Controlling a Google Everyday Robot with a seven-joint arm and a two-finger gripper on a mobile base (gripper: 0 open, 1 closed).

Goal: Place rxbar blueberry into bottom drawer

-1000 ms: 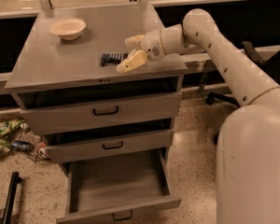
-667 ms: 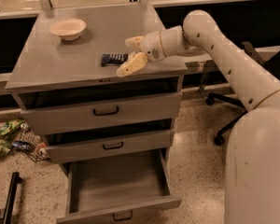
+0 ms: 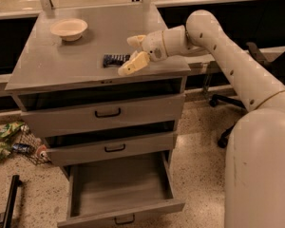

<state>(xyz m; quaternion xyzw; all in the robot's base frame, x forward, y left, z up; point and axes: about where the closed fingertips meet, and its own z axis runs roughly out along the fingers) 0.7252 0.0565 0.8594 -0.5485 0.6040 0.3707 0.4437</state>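
- Right now I am reaching my arm (image 3: 230,61) in from the right across the grey cabinet top (image 3: 61,72), and my gripper (image 3: 133,53) is hovering low over its front right part, close to the front edge.
- I am holding my fingers (image 3: 133,65) spread apart, one nearer the front edge and one further back, and they are clamping on nothing.
- The rxbar blueberry (image 3: 115,60) is lying flat on the cabinet top just left of my fingertips. Its right end is pointing toward the gap between them, and I cannot tell whether the nearer finger is touching it.
- The cream bowl (image 3: 69,28) is sitting upright toward the back left of the same surface, well apart from the bar and from my gripper.
- The bottom drawer (image 3: 118,186) is standing pulled far out below me — the lowest and deepest of the three — and its plain grey inside is facing up, with a small black handle on its front panel.
- The top drawer (image 3: 104,114) and the middle drawer (image 3: 109,148) are each showing a dark gap above their fronts, and both are sitting much further in than the bottom one.
- Green wrappers (image 3: 7,133) are lying on the speckled floor to the left of the cabinet.
- A dark chair base (image 3: 223,103) is standing on the floor behind my arm.
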